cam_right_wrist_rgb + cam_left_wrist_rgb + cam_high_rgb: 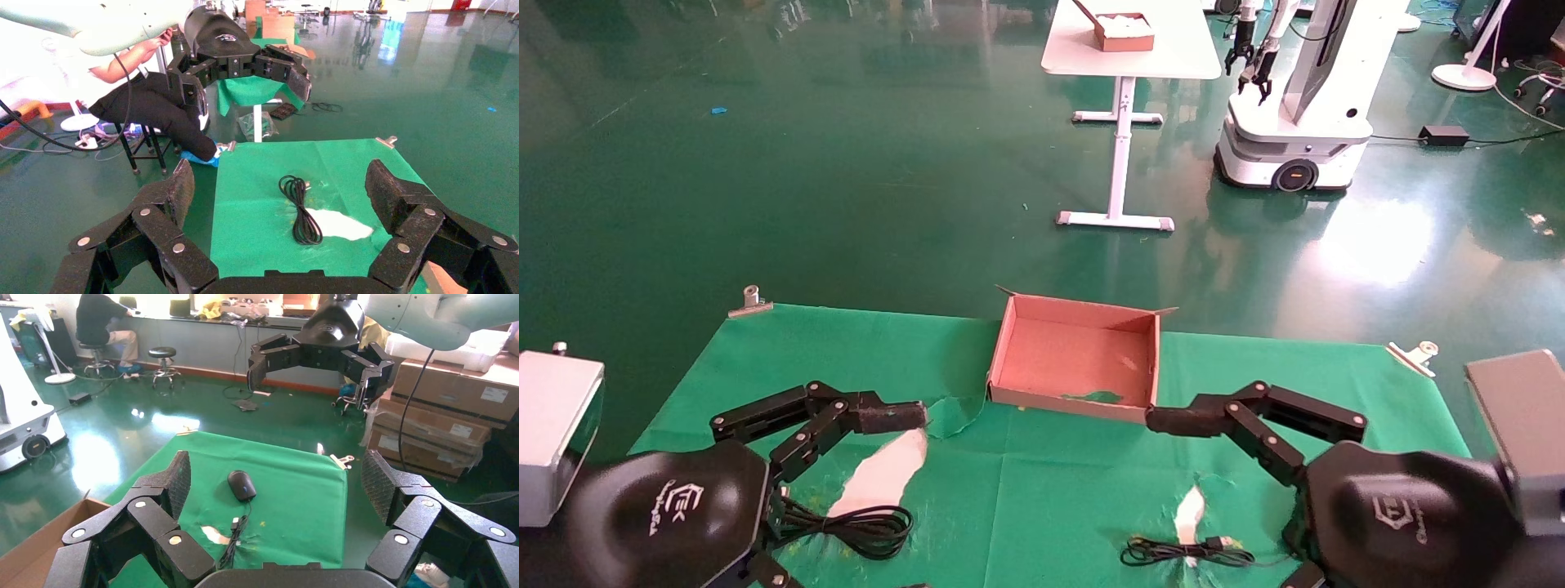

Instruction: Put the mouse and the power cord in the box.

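Your left gripper [903,429] and right gripper [1173,433] both hung spread and empty. The power cord [862,527] lay near the table's front-left edge, nearer your left; the mouse [242,484] probably front-right; the box [1075,392] sat mid-back.

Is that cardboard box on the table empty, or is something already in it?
Empty. The head view shows only the bare reddish floor of the box; the mouse and the power cord lie out on the green cloth.

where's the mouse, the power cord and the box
small black oval computer mouse [242,484], left wrist view, top of its shell
thick black coiled power cord [302,210], right wrist view, middle of the bundle
shallow brown cardboard box [1073,400], head view, near wall
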{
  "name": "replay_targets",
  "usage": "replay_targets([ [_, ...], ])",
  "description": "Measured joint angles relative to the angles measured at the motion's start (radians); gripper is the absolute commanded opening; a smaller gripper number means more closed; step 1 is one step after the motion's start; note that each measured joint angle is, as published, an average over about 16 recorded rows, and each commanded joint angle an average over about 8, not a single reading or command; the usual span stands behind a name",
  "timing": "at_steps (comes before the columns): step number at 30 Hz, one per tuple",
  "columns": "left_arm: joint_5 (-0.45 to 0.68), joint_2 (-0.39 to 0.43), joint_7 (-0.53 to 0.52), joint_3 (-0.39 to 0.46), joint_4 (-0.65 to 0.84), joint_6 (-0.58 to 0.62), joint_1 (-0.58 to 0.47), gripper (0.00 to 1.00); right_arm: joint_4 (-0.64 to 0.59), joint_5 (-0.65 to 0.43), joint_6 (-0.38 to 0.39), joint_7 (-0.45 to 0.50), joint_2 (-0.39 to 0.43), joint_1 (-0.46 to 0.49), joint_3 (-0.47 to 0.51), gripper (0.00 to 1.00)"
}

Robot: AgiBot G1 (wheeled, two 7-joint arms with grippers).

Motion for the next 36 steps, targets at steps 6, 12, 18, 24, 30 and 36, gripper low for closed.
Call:
replay_targets([
  [6,0.000,0.000,0.000,0.000,0.000,0.000,0.000,1.00,0.000,0.000,0.000,0.000,0.000,0.000,0.000,1.00],
  [12,0.000,0.000,0.000,0.000,0.000,0.000,0.000,1.00,0.000,0.000,0.000,0.000,0.000,0.000,0.000,1.00],
  [18,0.000,0.000,0.000,0.000,0.000,0.000,0.000,1.00,0.000,0.000,0.000,0.000,0.000,0.000,0.000,1.00],
  [24,0.016,-0.003,0.000,0.006,-0.003,0.000,-0.001,1.00,0.004,-0.019,0.000,-0.007,0.006,-0.002,-0.004,1.00],
  [30,0.152,-0.009,-0.024,0.058,-0.017,-0.008,-0.035,1.00,0.021,-0.124,0.017,-0.029,0.023,0.005,-0.031,1.00],
  [36,0.452,0.014,-0.102,0.170,-0.025,-0.022,-0.132,1.00,0.040,-0.320,0.057,-0.047,0.020,0.040,-0.087,1.00],
])
